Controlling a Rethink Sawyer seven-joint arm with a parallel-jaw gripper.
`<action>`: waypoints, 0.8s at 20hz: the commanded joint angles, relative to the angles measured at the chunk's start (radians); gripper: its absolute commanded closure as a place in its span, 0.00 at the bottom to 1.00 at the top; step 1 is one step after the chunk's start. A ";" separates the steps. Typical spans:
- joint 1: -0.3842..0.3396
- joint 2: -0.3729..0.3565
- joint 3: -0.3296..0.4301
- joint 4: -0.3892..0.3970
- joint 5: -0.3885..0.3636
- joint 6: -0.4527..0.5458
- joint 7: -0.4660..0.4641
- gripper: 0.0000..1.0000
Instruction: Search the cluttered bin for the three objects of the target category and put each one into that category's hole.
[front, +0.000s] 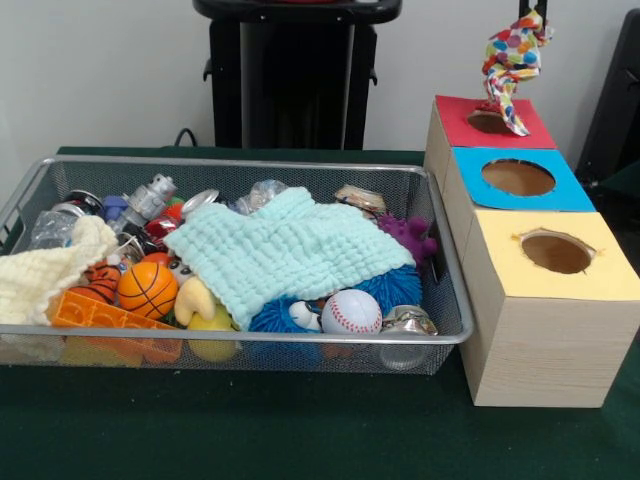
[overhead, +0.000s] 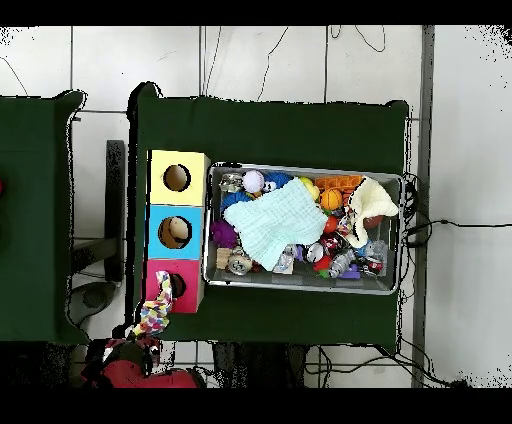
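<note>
The green table (front: 300, 440) carries everything. On it, the wire-mesh bin (front: 240, 338) is the largest thing, and the places below are given from this bin. In the front view a wooden box (front: 535, 350) with three holes stands just beside the bin's right end. Its panel nearest the camera is yellow (front: 610, 270), the middle one is blue (front: 565, 195), and the red panel (front: 455, 115) with the smallest hole (front: 488, 123) lies farthest back.

Inside the bin, a mint-green waffle cloth (front: 290, 250) covers the middle. A cream knitted cloth (front: 45, 275) lies at the left end. Between them sits a small orange basketball (front: 147, 289), and near the front rim rests a baseball (front: 351, 312), touching a blue spiky ball (front: 395, 285).

One spotted fabric scrap (front: 512, 65) hangs outside the bin, over the red panel, and its lower end reaches the hole's edge. The overhead view shows the same scrap (overhead: 154, 313) beside the red panel. The gripper is in view above the scrap, closed on its top end.
</note>
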 joint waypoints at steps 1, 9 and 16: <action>0.004 -0.028 -0.106 -0.029 -0.004 0.151 0.176 1.00; -0.007 -0.062 -0.127 -0.067 -0.009 0.231 0.144 1.00; -0.027 -0.037 -0.070 -0.042 0.049 0.149 0.136 1.00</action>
